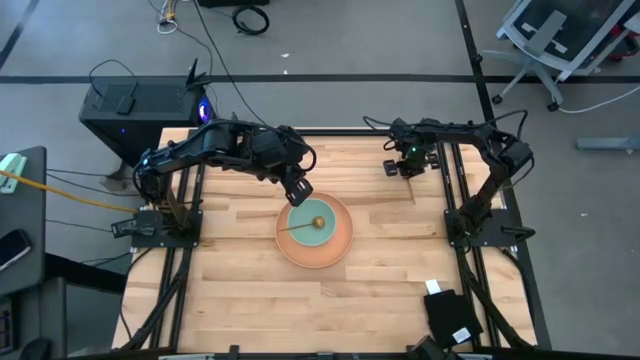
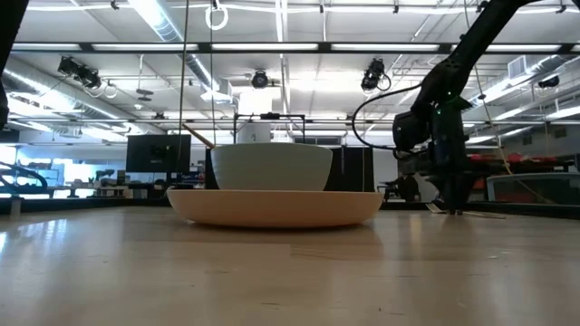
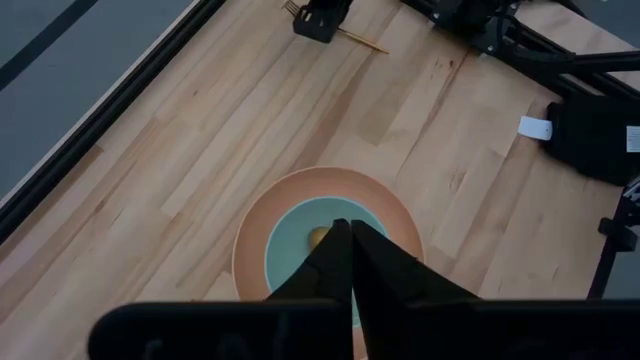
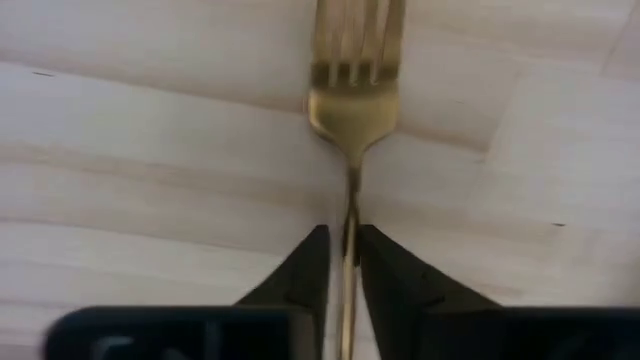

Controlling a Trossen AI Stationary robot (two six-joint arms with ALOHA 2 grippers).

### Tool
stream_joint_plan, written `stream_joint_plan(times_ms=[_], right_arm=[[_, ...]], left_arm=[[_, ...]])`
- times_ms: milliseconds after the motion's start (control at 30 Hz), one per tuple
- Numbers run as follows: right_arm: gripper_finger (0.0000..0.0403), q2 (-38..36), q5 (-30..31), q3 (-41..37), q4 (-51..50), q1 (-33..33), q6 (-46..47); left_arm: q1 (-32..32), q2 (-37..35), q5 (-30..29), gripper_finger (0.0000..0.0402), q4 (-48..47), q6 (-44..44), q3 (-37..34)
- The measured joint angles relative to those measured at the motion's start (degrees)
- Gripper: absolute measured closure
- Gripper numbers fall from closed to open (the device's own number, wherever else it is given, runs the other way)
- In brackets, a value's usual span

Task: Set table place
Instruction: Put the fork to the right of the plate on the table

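The salmon-orange plate lies mid-table with the pale teal bowl standing in it. The gold spoon rests in the bowl, its head on the bottom and its handle leaning over the rim. My left gripper hovers shut and empty above the bowl's far left side, as the high view also shows. The gold fork lies on the table near the far right. My right gripper is closing on it there; it also shows in the high view. My right gripper has the fork's slim handle between its two fingers, a short way behind the tines. The fingers come from above, pointing down, one on each side of the handle. The fork lies flat on the table, tines away from the fingers.
A black pouch with a white tag lies at the near right corner; it also shows in the left wrist view. Black rails edge the table. Bare wood lies around the plate on all sides.
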Motion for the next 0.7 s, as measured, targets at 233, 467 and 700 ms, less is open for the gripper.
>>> stream_joint_plan(times_ms=[233,467,700], right_arm=[[0.0386,-0.5,-0.1,-0.1,0.0,0.7,0.4],[0.0395,-6.3,-0.4,-0.3,-1.7,3.2,3.9],[0.0397,-13.4,-0.3,-0.3,-5.0,14.6,15.0]], left_arm=[[0.0,0.0,0.0,0.0386,0.0,0.0,0.0],[0.0,0.0,0.0,0.0391,-0.1,0.0,0.0],[-0.1,0.0,0.0,0.0384,-0.6,0.5,0.0]])
